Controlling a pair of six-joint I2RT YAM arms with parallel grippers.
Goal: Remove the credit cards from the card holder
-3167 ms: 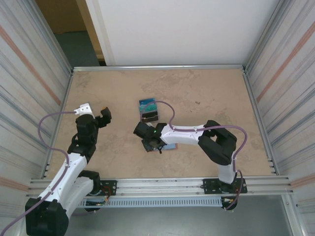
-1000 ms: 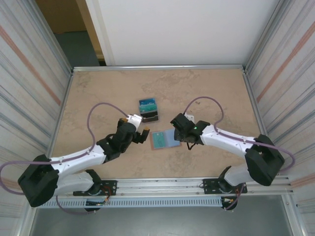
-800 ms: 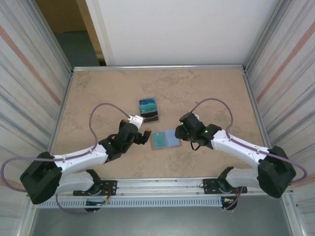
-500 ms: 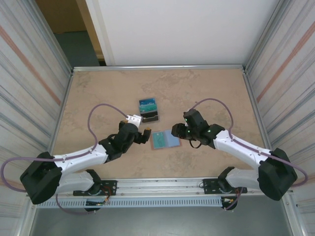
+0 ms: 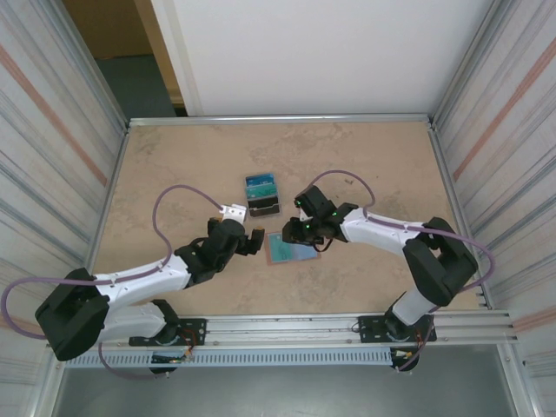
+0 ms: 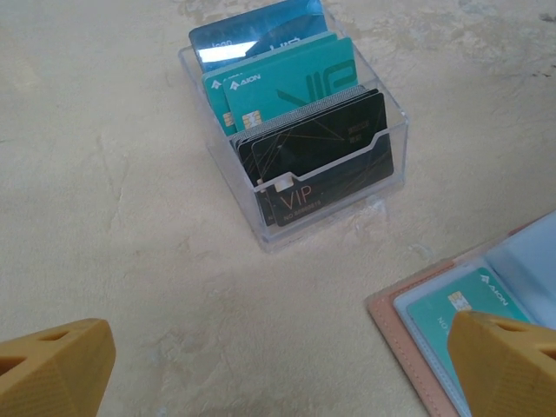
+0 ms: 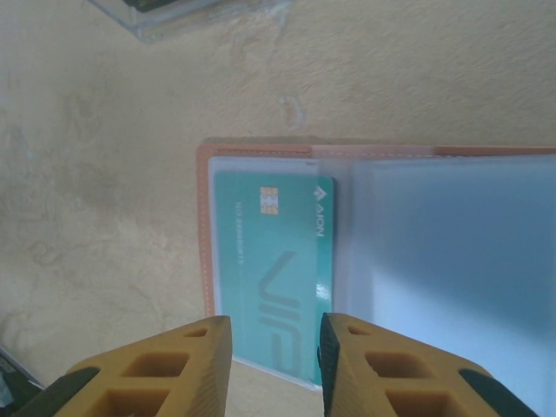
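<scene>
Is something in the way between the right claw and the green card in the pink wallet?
Nothing visible: the right gripper hangs just over the teal plastic card in the open salmon-pink wallet.

Clear plastic box (image 6: 334, 201) sits on beige marbled table (image 5: 174, 165), packed with upright cards: black VIP cards (image 6: 317, 148) in front, teal ones (image 6: 287, 78) behind, blue at back. Corrugated metal walls (image 5: 52, 130) on both sides, white panel (image 5: 313, 52) behind.

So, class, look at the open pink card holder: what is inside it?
One teal card lies tucked in the card holder. The cloudy blue-grey sleeve beside it hides whatever it may hold.
</scene>
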